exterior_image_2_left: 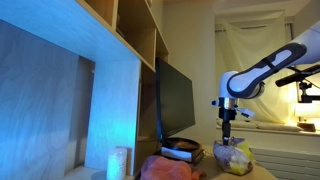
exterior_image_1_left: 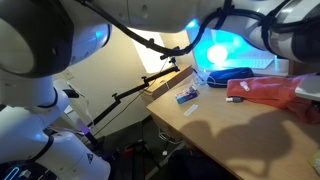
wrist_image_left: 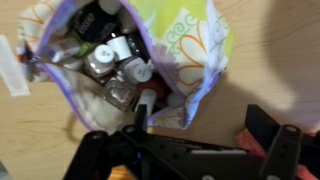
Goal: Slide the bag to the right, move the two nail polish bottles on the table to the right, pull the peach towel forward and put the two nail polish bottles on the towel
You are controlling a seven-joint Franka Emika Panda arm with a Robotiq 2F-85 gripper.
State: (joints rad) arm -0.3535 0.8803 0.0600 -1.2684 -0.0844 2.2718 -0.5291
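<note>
Your light wooden table (exterior_image_1_left: pixel 215 125) carries: salmon-red soft cloth towel (exterior_image_1_left: pixel 262 90) toward far edge; dark blue flat pouch (exterior_image_1_left: pixel 228 74) just behind towel; small blue-and-white flat packet (exterior_image_1_left: pixel 187 96) near corner, apart from both; open yellowish flower-print bag (wrist_image_left: pixel 190 45) on bare wood.

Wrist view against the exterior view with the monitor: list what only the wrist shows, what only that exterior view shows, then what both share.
Wrist only: small bottles inside the open bag, and the gripper with its jaws apart, holding nothing. Exterior only: the arm, monitor and shelving. Shared: the towel, and the bag, with the gripper just above it.
</note>
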